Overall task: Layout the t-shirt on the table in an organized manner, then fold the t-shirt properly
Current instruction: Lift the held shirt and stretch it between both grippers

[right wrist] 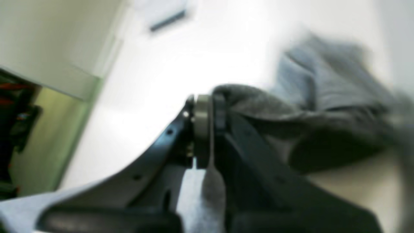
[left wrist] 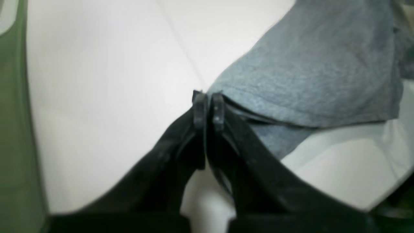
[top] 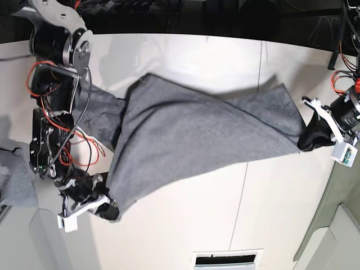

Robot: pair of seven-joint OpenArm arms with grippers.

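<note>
Your shirt (top: 191,140) is spread across the middle of the table (top: 270,225) in the base view, stretched between the two arms from lower left to right edge. It forms a broad grey sheet with a long diagonal crease running from the upper left toward the right corner. One sleeve sticks out at the upper left, lying behind the arm on that side.

At the lower left of the base view, your right gripper (top: 104,209) has the shirt's lower corner; in the right wrist view the jaws are clenched on a bunched fold of the grey cloth (right wrist: 291,106), though that picture is blurred. At the right edge of the base view, your left gripper (top: 309,140) meets the shirt's far corner. In the left wrist view its jaws (left wrist: 208,106) are pressed together, pinching the hemmed edge of the cloth (left wrist: 307,77), which is lifted clear of the white table (left wrist: 113,81) below.

A smaller grey cloth (top: 17,180) lies at the far left edge, apart from the shirt.
</note>
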